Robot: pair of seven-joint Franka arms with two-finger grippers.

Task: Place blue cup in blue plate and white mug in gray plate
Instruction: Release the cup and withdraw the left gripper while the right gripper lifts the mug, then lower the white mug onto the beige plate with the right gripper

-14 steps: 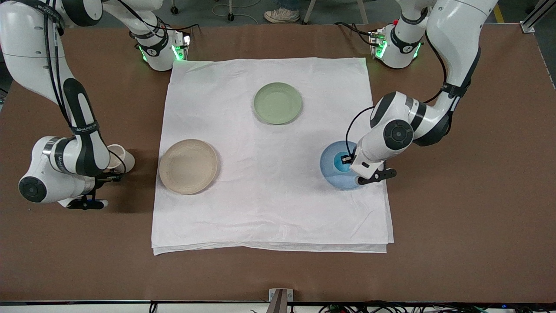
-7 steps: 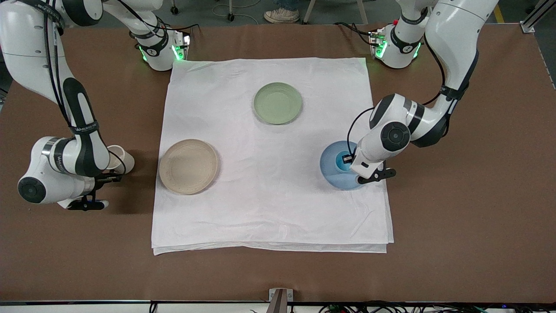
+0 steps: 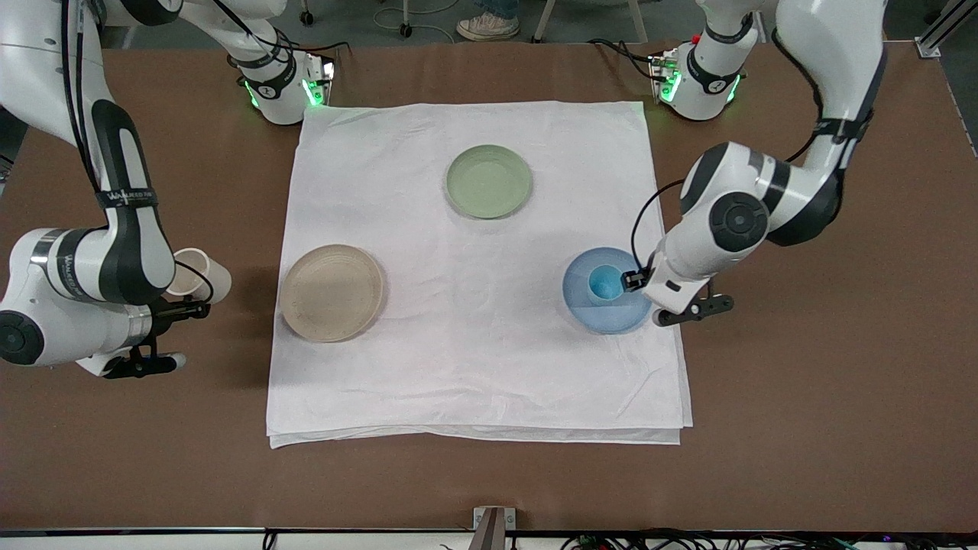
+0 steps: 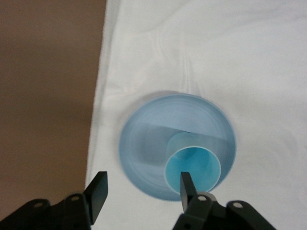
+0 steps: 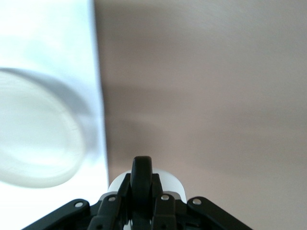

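The left gripper (image 4: pixel 141 191) has lifted, fingers apart, above the blue cup (image 3: pixel 605 283) in the blue plate (image 3: pixel 581 302) on the white cloth (image 3: pixel 474 367); the right gripper (image 5: pixel 139 191) clamps the white mug (image 3: pixel 200 276) over the brown table (image 3: pixel 825 382).

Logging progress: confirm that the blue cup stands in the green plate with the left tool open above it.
Not quite. The blue cup stands in the blue plate, not the green plate, which holds nothing, as the front view shows. The left tool is indeed open above the cup, per the left wrist view.
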